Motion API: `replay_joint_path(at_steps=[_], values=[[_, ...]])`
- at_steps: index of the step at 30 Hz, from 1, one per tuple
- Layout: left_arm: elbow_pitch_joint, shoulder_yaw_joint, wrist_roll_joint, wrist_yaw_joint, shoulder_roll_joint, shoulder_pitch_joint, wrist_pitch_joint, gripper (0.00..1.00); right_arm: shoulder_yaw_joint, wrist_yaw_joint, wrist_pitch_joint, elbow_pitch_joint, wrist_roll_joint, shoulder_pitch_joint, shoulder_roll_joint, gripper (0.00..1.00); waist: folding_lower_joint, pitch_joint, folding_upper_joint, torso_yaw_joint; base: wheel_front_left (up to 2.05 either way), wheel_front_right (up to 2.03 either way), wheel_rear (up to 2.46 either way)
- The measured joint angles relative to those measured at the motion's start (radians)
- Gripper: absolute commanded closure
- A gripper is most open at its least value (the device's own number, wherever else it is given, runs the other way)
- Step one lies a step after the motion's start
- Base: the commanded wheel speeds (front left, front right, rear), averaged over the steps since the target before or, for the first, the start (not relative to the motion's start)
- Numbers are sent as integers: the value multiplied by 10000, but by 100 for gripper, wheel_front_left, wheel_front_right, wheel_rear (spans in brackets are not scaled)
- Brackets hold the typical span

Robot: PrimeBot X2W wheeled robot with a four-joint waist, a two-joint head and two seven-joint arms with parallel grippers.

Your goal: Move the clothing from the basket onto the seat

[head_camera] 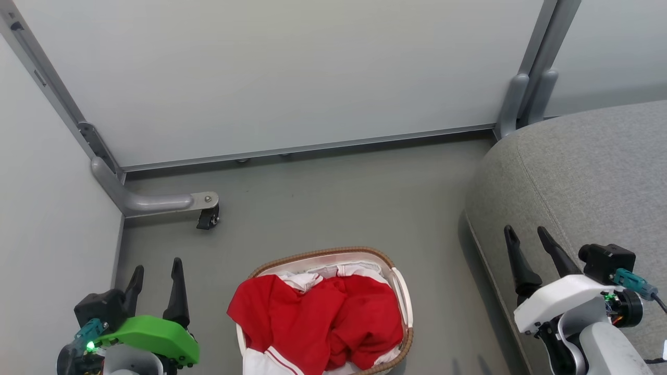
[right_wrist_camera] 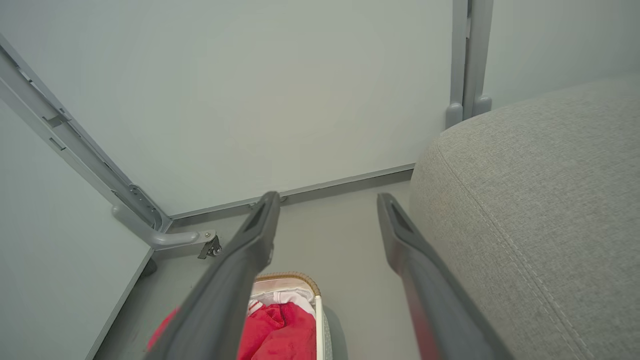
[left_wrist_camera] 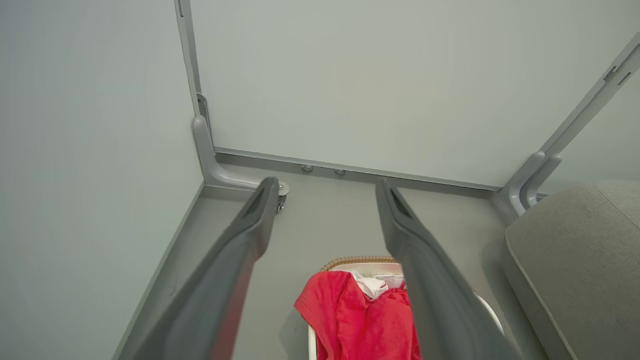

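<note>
Clothing (head_camera: 323,312) sits heaped in the basket (head_camera: 325,253): mostly red fabric w/ white panels. A red fold spills past the L edge, and a white piece w/ stripe trim hangs over the near-L rim. Basket stands on the grey floor (head_camera: 338,198), bottom centre of head view, between the two arms. Seat (head_camera: 589,172) is on the robot's R side, apart from the basket w/ a strip of floor between them.

Left claw (head_camera: 157,265) hangs just L of the basket, not touching it, fingers apart & holding nothing, tips pointing toward the pale back panel (head_camera: 286,73). Right claw (head_camera: 525,230) is over the seat's near edge, fingers apart too, also empty.

Left wrist view: both fingers spread, w/ the basket's far rim & red cloth low between them. Right wrist view: fingers spread the same way, basket at lower L partly behind one finger, seat along the R side.

Back L corner: a grey metal foot (head_camera: 156,200) w/ a small black caster (head_camera: 207,219) rests on the floor, well apart from the basket.
</note>
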Motion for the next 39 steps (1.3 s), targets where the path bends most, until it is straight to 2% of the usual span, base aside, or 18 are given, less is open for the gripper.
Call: replay_joint_path(at_steps=[12,26,39], values=[[23,67,1035,56,33,21,-263,0,-125,0,-293,111,-1189,0,46,0,0,-30,0,25,0,0,0],[13,470,2161,35,-209,313,-583,0,-349,2,-591,44,-2268,110,232,0,0,-97,0,43,0,0,0],[253,422,3206,-263,-466,299,-823,0,-71,4,-836,-59,-3200,4,203,0,0,193,0,-41,0,0,0]])
